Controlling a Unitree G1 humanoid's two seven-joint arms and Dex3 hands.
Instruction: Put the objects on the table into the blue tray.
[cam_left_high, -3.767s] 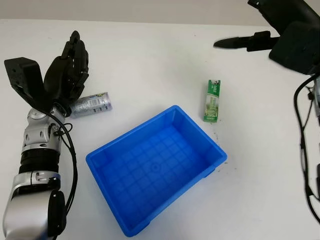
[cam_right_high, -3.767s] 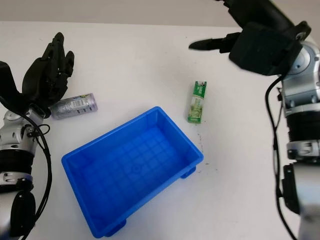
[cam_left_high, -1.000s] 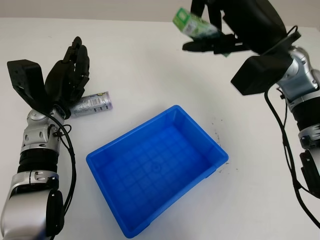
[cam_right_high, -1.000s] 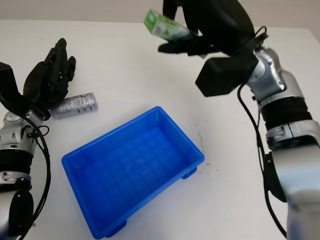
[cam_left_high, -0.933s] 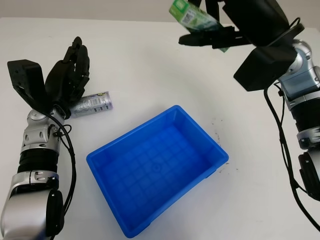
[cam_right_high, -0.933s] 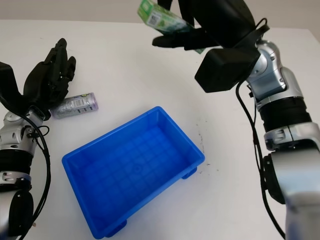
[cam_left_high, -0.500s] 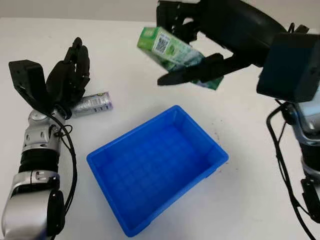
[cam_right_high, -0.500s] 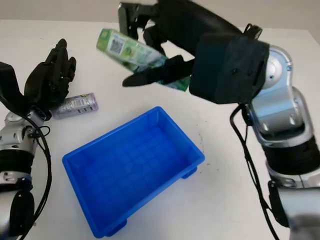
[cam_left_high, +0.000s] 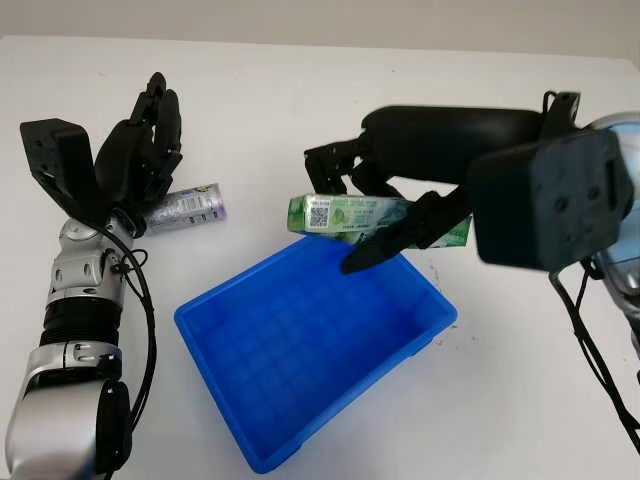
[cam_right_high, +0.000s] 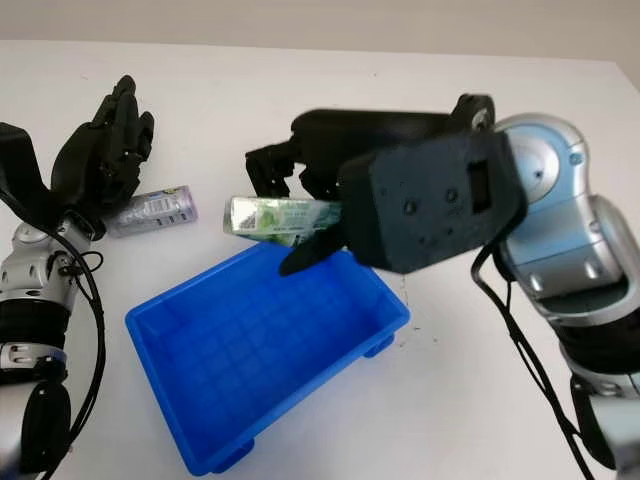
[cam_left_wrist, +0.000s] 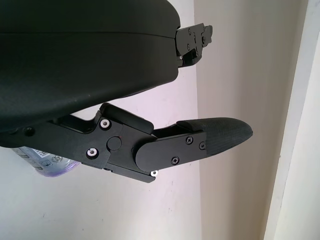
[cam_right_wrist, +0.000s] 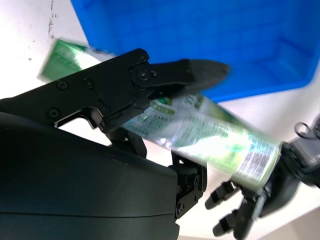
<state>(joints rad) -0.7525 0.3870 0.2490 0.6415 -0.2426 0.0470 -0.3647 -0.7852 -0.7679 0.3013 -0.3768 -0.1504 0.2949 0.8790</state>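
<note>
holding a green carton (cam_left_high: 375, 219) in the right robot hand (cam_left_high: 385, 205), fingers clamped round it, over the far rim of the blue tray (cam_left_high: 262, 404). head view: carton's long axis runs roughly level, left-right across the picture, its left end poking out past the fingers. tray interior sits just below and toward the robot from the carton, so my read is the release needs a short carry inward first or it could catch the rim. silver tube (cam_left_high: 184, 208) lies on the white surface (cam_left_high: 270, 110) off the tray's far-left corner, apart from it. left robot hand (cam_left_high: 140, 150) is open, raised just beside the tube, so it's the nearer hand for that one.

left wrist view: left hand's finger (cam_left_wrist: 200, 141) reaches out over bare surface, nothing gripped; tube end (cam_left_wrist: 45, 162) peeks from under the shell.

right wrist view: carton (cam_right_wrist: 220, 137) pinned between fingers (cam_right_wrist: 165, 75), blue tray wall (cam_right_wrist: 260, 85) right behind it.
</note>
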